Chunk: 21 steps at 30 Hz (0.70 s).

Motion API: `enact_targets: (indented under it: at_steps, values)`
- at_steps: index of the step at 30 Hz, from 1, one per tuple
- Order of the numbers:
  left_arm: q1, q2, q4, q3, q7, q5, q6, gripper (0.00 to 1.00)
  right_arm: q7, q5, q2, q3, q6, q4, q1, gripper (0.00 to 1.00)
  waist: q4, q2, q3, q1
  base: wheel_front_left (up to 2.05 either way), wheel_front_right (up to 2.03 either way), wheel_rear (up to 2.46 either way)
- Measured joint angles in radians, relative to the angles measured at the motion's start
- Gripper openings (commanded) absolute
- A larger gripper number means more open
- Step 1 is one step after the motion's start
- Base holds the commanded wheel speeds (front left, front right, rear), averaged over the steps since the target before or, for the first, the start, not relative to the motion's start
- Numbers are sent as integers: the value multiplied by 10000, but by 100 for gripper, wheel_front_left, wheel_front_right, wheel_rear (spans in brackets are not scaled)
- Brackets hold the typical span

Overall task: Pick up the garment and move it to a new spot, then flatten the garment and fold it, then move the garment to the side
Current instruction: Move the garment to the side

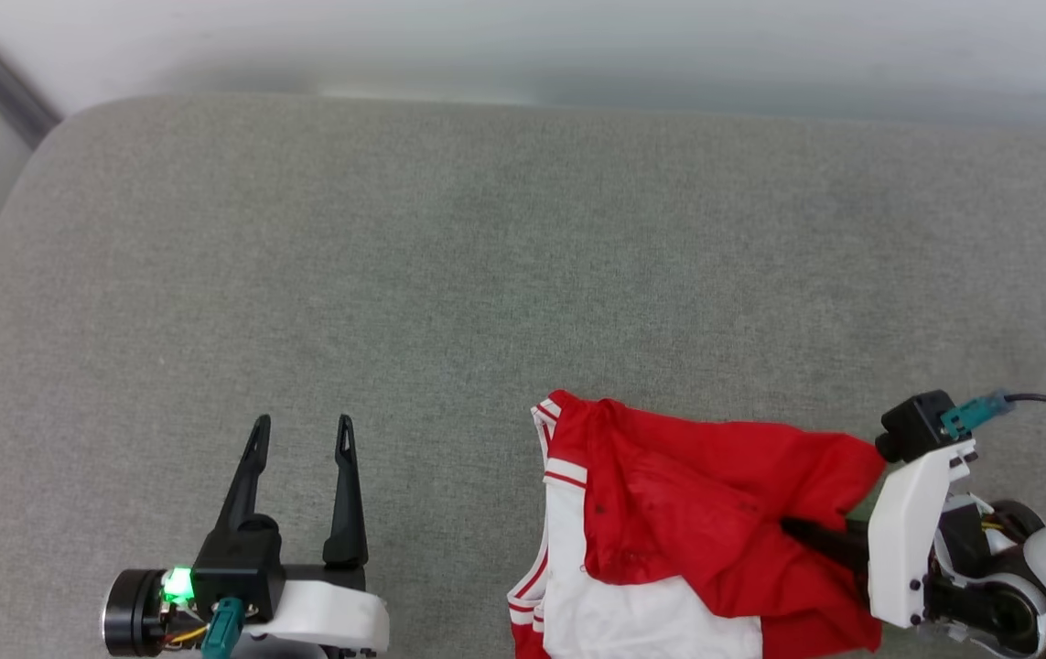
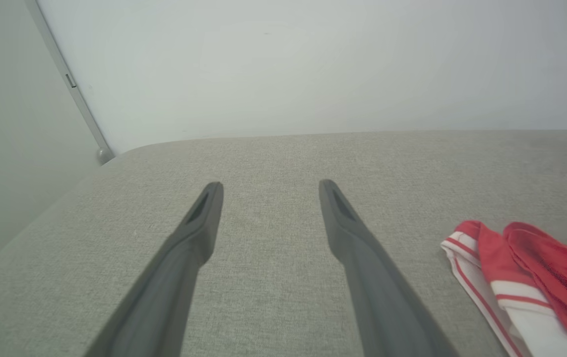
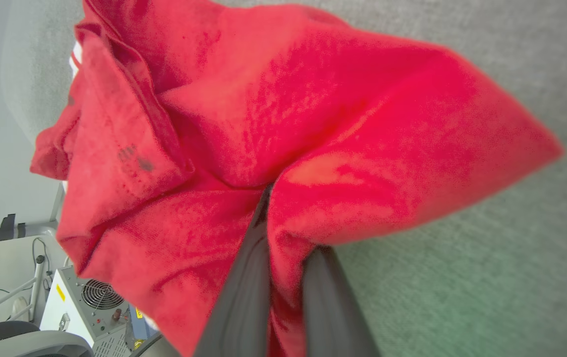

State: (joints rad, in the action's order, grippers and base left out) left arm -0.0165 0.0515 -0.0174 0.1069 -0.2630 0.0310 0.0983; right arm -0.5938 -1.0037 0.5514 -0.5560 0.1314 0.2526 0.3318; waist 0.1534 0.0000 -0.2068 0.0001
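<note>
Left arm: the left gripper [image 1: 303,423] sits at the near left, well above the grey cushion [image 1: 394,275]. Its two dark fingers point toward the far side and the pale wall [image 1: 577,37], and a green light glows at its wrist.
Left gripper state: the jaws are spread wide with nothing between them, and bare cushion shows through the gap in the left wrist view. It is well apart from the garment.
Garment: the garment [image 1: 696,494] lies crumpled at the near side, right of centre. Red cloth is heaped over a white part with red-and-white striped trim along the left edge. Its near end runs off the bottom of the head view.
Right arm: it comes in from the near right corner, with the white wrist housing turned so the fingers point left into the garment's right side.
Right gripper state: the right gripper [image 1: 820,535] is clenched on a fold of red cloth, which is pinched between the dark fingers and drawn into a peak. That fold seems slightly raised off the cushion, though the view leaves this unclear.
</note>
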Motion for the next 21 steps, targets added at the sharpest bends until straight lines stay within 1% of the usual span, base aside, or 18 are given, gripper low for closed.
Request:
enact_targets:
  at_steps: [5, 9, 15, 21]
  values:
    - [-342, -2, 17, -21, 0, 46, 104, 100, 378, 107, 573, -571, -6, -717, 574, 0, -136, 0, 555, 0, 0, 0, 0]
    - [-675, 0, -38, -100, 0, 163, 236, 100, 464, 368, 1220, -1053, -4, -1526, 970, 0, -465, 0, 907, -1, 0, 0, 0]
    - [-895, -4, -199, -165, 0, 267, 370, 100, 462, 803, 2383, -1528, -4, -2754, 1706, 0, -1351, 0, 1088, 0, 0, 0, 0]
    - [-729, -4, -395, -217, 0, 261, 428, 100, 339, 1200, 3262, -1666, -4, -3494, 2517, 0, -2422, 1, 873, 0, 0, 0, 0]
